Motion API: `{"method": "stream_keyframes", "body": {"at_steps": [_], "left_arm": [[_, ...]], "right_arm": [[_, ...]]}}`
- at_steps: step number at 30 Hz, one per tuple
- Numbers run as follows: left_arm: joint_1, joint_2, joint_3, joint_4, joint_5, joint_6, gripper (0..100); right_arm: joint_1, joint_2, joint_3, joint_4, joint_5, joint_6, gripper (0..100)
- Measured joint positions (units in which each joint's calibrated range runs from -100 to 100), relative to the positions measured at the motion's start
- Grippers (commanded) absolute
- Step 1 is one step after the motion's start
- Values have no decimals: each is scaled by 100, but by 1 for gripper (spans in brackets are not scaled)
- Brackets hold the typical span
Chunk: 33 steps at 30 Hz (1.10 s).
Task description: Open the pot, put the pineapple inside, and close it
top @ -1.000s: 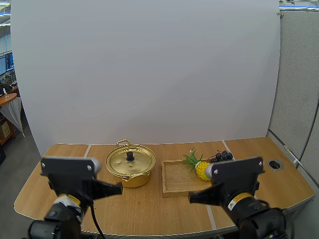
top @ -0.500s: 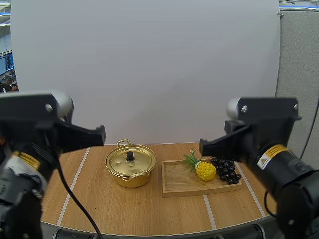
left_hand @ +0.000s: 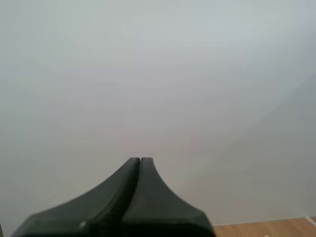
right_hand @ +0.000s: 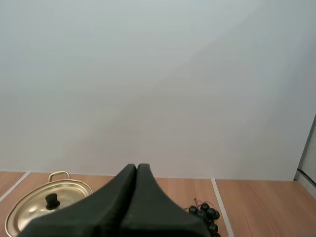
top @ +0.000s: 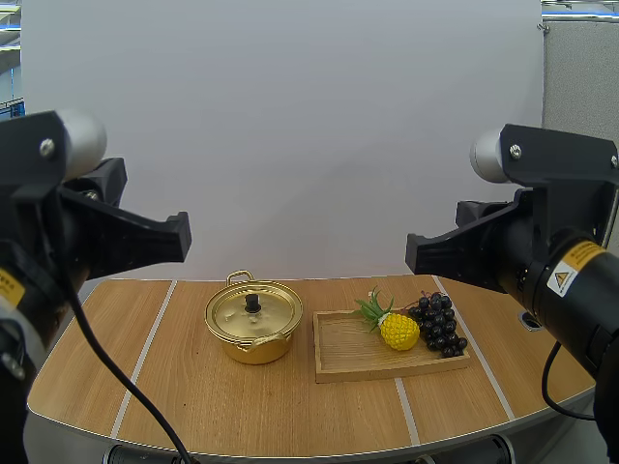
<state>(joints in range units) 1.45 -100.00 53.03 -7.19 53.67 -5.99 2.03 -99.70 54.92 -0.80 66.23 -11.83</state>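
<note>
Jaws on both arms lie pressed together as one dark wedge, with nothing between them, so neither can take hold of anything until it opens. The left arm and the right arm hang high over the near edge of the worktop, one to each side of the pot and well apart from it. I read this as a ready pose that leaves the way down to the pot free. The right jaws look out over the pot and the grapes, and the left jaws face the plain wall beyond the pot.

Farther in, the gold pot stands upright with its lid seated. The lid's black knob points up at the centre, which would suit a pinch from above. Just to the pot's right lies a wooden tray, with a narrow strip of worktop between them. The pineapple lies on the part of the tray away from the pot, its leaves pointing back toward the pot. The grapes sit just beside it, farther still from the pot.

No part of the task looks done yet, and lifting the lid comes first. The left arm is on the pot's side and the right arm is nearer the pineapple, so sharing the work that way seems natural.
</note>
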Motion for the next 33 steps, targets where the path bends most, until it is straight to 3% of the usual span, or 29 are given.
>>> {"method": "stream_keyframes", "body": {"at_steps": [10, 13, 15, 23, 27, 30, 33], "left_arm": [[0, 1898, -30, 12, 262, 0, 0], [0, 2698, -30, 12, 304, 0, 0], [0, 3255, -30, 12, 338, 0, 0], [0, 4149, -30, 12, 338, 0, 0], [0, 4339, -30, 12, 338, 0, 13], [0, 4398, -30, 12, 386, 0, 36], [0, 4541, -30, 61, 463, 0, 72]], "right_arm": [[0, 1165, -42, 0, 413, 0, 0], [0, 2299, -42, 0, 649, 0, 0], [0, 2497, -42, 0, 702, 0, 0], [0, 3251, -42, 0, 920, 0, 0], [0, 3282, -42, 0, 940, 0, 0], [0, 3282, -42, 0, 940, 0, 27], [0, 3282, -42, 0, 940, 147, 66]]}}
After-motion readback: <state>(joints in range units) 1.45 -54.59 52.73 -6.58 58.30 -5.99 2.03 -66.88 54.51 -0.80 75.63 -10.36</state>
